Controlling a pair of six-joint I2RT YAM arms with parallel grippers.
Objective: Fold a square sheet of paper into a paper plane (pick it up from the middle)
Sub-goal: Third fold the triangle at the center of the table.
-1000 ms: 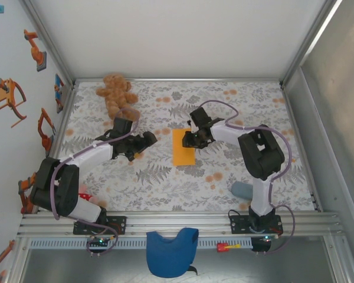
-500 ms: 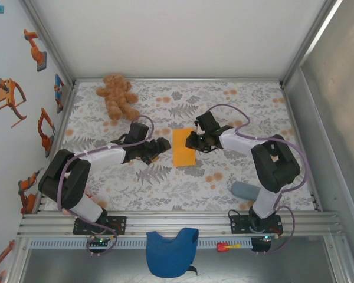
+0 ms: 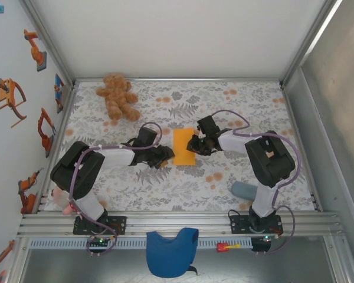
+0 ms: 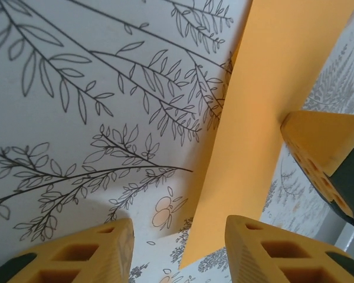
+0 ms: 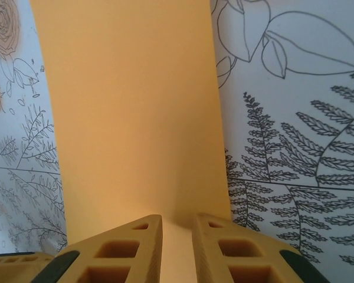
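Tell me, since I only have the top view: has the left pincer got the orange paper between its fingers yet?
Observer: From the left wrist, a corner of the paper sits between the fingers of the left pincer, which stand apart, not clamping it.
Operator: And the right one?
Observer: From the right wrist, the right pincer has its fingers nearly together over the paper's edge. I cannot tell whether they pinch it.
Operator: Is the sheet lying flat?
Observer: Seemingly not. From the left wrist, that side looks raised off the table.
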